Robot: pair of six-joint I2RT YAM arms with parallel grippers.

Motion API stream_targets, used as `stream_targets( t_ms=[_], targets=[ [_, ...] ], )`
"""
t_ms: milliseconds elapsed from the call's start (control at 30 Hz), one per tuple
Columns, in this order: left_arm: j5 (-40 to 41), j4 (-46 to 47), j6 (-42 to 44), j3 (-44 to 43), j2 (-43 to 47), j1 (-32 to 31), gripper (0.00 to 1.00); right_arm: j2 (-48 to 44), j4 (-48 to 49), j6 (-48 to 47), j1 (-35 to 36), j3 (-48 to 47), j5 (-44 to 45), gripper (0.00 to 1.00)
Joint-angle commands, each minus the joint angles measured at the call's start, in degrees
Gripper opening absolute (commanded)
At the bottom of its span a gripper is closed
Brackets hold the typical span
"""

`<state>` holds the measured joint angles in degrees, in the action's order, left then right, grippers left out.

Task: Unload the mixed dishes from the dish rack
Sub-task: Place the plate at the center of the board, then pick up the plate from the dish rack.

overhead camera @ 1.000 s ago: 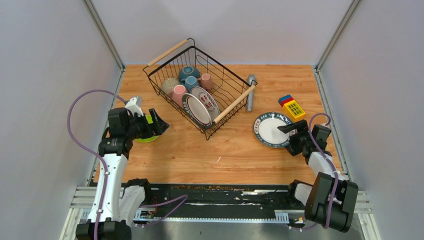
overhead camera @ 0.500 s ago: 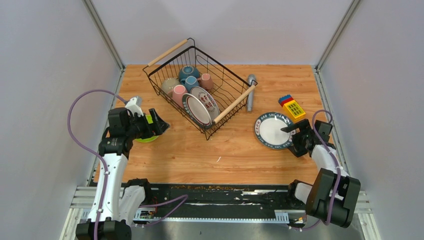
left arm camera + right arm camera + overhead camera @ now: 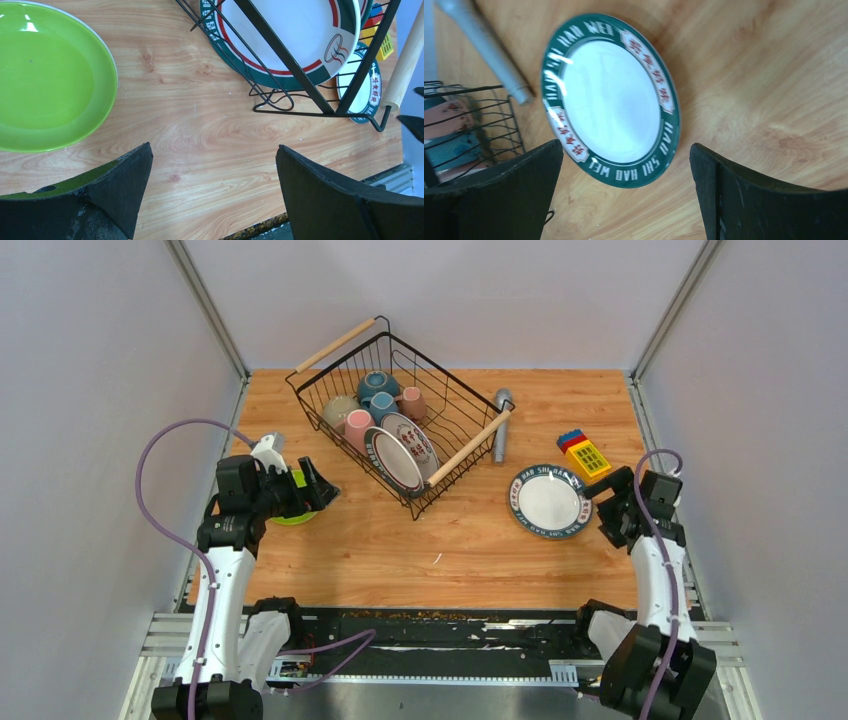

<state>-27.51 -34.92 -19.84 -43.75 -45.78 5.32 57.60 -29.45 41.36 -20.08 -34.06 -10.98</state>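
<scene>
Now, nearest you on the left, your left gripper (image 3: pixel 326 486) hangs well above the tabletop (image 3: pixel 450 550), jaws spread wide and nothing between them. The lime-green plate (image 3: pixel 45 85) lies flat on the wood just beside its left finger, out of the rack; from above it is mostly hidden under the wrist.

On the right, your right gripper (image 3: pixel 600 508) is also wide open and empty. It faces the patterned plate (image 3: pixel 611 100), which lies flat on the tabletop, out of the rack as well. From above, 1 finger overlaps that plate's rim, but you cannot tell whether it touches.

Just beyond that plate sits the toy block (image 3: pixel 583 453), close to the rim but apart from it.

Farther in, left of centre, the dish rack (image 3: pixel 468 448) stands at an angle to the table edges. At its near end, 2 rimmed plates (image 3: pixel 395 460) stand on edge, leaning one against the other close to the wire wall. Behind them you have a pink mug (image 3: pixel 358 427), a beige bowl (image 3: pixel 338 408), a blue-grey mug (image 3: pixel 380 403), a teal bowl (image 3: pixel 378 383) and a second pink mug (image 3: pixel 412 400), all inside the rack.

The grey cylinder (image 3: pixel 502 425) lies on the tabletop outside the rack, just beside its right wooden handle.
</scene>
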Motion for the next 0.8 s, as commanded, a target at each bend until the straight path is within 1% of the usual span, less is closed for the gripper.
stream_targets(
  t_ms=[0,100,200,300,500,600,767],
  targets=[
    [-1.36,1.73,0.38,0.33,0.43,0.06,1.00,-6.23,1.02,-5.55,-0.05,-6.58,-0.04,1.00],
    [-1.35,1.78,0.33,0.33,0.51,0.02,1.00,-5.19,0.67,-9.63,0.78,-12.39,-2.55,1.00],
    [-1.36,1.81,0.32,0.33,0.52,-0.01,1.00,-3.67,0.21,-14.65,3.61,-18.34,-5.32,1.00],
    [-1.28,1.71,0.32,0.33,0.54,0.04,1.00,-2.53,0.52,-18.47,7.09,-22.65,-5.02,1.00],
    [-1.47,1.79,0.32,0.41,0.52,0.00,1.00,1.92,0.25,-26.24,18.26,-31.20,-2.70,1.00],
    [-1.53,1.83,0.32,0.39,0.52,-0.01,1.00,4.78,0.42,-27.49,23.95,-34.92,-2.85,0.99],
    [-1.56,1.78,0.41,0.42,0.43,0.00,1.00,10.77,0.45,-29.25,30.75,-40.47,-2.67,0.97]
  ],
)
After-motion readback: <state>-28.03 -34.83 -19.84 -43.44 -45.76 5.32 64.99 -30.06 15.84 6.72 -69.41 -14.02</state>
